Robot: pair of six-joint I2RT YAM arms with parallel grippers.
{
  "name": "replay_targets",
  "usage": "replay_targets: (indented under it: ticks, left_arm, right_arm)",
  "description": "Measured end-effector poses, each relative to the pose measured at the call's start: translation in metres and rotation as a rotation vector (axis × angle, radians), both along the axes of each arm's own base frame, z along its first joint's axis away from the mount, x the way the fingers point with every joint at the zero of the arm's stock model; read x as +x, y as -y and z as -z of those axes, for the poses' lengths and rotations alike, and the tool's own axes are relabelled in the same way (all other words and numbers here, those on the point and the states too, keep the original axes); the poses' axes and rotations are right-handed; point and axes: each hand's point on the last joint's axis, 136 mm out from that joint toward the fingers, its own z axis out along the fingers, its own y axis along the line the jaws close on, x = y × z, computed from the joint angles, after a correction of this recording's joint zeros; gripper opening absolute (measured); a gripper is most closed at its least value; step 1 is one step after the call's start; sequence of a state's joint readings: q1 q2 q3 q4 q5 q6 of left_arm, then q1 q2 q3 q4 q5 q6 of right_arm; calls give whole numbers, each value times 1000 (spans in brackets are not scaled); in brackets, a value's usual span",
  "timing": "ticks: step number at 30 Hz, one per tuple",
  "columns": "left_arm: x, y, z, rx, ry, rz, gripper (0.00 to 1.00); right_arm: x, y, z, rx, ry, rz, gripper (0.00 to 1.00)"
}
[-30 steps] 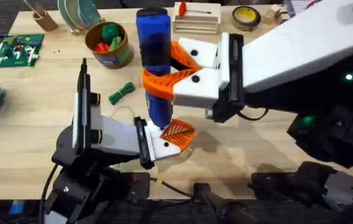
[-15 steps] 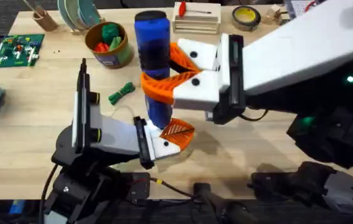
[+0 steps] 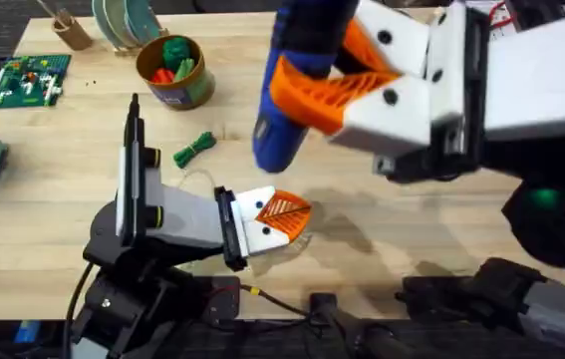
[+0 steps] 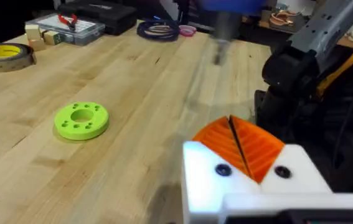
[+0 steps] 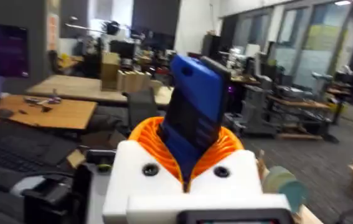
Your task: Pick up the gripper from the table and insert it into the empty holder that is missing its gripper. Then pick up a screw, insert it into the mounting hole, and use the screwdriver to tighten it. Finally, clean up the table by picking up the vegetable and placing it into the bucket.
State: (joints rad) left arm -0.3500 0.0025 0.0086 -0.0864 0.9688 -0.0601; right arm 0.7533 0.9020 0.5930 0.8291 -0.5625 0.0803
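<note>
Bucket (image 3: 172, 72) is standing at the far left of the worktop (image 3: 53, 214), already holding red and green toy pieces. It looks like a rigid can with an open mouth, an easy drop target.

Vegetable (image 3: 194, 150) is lying on bare wood just right of and nearer than the bucket, apart from both arms. Judgement: light, probably soft or rubbery, low profile. Pinching across the middle of the stalk bundle looks best; the ends may splay or slip.

Left tool (image 3: 280, 221) is resting low at centre, its orange ribbed pads (image 4: 238, 142) pressed together with only a thin seam between them and nothing caught there. Whether the screw beneath it is seated cannot be told.

Screwdriver (image 3: 297, 85) is being carried high above the worktop, tilted, bit end pointing down and left towards the left tool. Its thin bit (image 4: 217, 53) is hanging clear of the wood. The right tool (image 3: 337, 85) is clamping it round the mid-body, orange pads wrapping the blue barrel. Judgement: stiff, smooth plastic, fairly top-heavy; a mid-body hold suits it, though the rounded shell could twist under torque.

Judgement: the screw stage is in hand or ending; the vegetable clean-up is not yet done.
</note>
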Motion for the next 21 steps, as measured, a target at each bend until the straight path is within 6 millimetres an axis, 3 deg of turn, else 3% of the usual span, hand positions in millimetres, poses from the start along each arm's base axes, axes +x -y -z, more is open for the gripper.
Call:
replay_targets:
  ticks: [4, 8, 15, 21]
  left_arm:
    - [0, 0, 0, 0, 0, 0, 3]
    - [0, 0, 0, 0, 0, 0, 3]
    - [0, 0, 0, 0, 0, 0, 3]
    - [0, 0, 0, 0, 0, 0, 3]
  right_arm:
    - [31, 8, 24, -90, -41, 108, 8]
    - [87, 29, 70, -249, -76, 328, 8]
    - [179, 98, 126, -499, 7, 728, 8]
    - [226, 153, 176, -754, 48, 966, 8]
